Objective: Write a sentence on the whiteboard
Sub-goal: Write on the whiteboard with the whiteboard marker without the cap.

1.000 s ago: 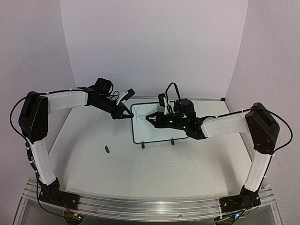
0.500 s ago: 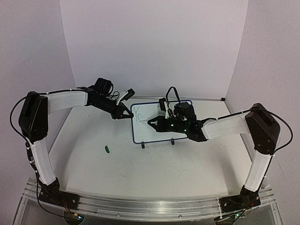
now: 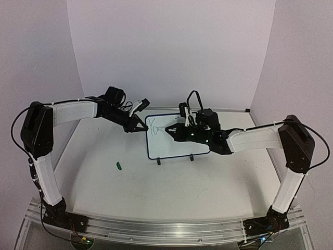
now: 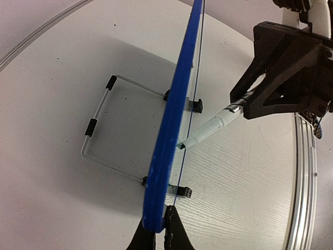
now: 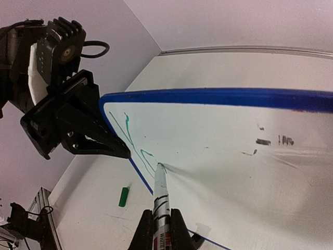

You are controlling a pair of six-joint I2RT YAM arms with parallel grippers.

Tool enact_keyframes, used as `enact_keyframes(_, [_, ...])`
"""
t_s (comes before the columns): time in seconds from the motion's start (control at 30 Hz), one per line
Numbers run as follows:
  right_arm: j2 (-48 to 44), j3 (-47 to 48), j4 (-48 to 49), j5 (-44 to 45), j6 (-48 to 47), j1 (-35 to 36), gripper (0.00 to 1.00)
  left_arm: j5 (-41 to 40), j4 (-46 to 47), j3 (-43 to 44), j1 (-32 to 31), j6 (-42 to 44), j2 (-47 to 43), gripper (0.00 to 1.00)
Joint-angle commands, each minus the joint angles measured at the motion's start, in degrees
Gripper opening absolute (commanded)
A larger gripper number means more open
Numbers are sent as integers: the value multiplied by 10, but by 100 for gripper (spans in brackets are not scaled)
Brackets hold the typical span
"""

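Note:
The whiteboard (image 3: 171,148) stands tilted on the table, its blue frame (image 4: 174,120) seen edge-on in the left wrist view. My left gripper (image 3: 141,129) is shut on the board's left edge (image 4: 158,229). My right gripper (image 3: 169,129) is shut on a white marker (image 5: 160,192), whose tip touches the board (image 5: 234,156) near its left side. Of the sentence, a few thin green strokes (image 5: 134,139) show beside the tip. In the left wrist view the marker (image 4: 208,130) meets the board's face.
A green marker cap (image 3: 119,165) lies on the table, left of the board and nearer the front. A wire stand (image 4: 99,130) props the board from behind, and two black clip feet (image 3: 158,162) hold its lower edge. White walls close the back and sides.
My right gripper carried the marker tip down the board and back up, adding to the green strokes. The left arm and the board have not moved.

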Motion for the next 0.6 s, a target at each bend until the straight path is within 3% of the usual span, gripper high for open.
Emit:
enact_keyframes(0.0, [14, 32, 8, 3, -4, -4, 0, -67, -12, -6, 5, 24, -15, 0])
enact_keyframes(0.3, [14, 33, 9, -14, -7, -4, 0, -68, -12, -5, 5, 24, -15, 0])
enact_keyframes(0.57, [-53, -15, 34, -41, -13, -4, 0, -69, -13, -5, 5, 24, -16, 0])
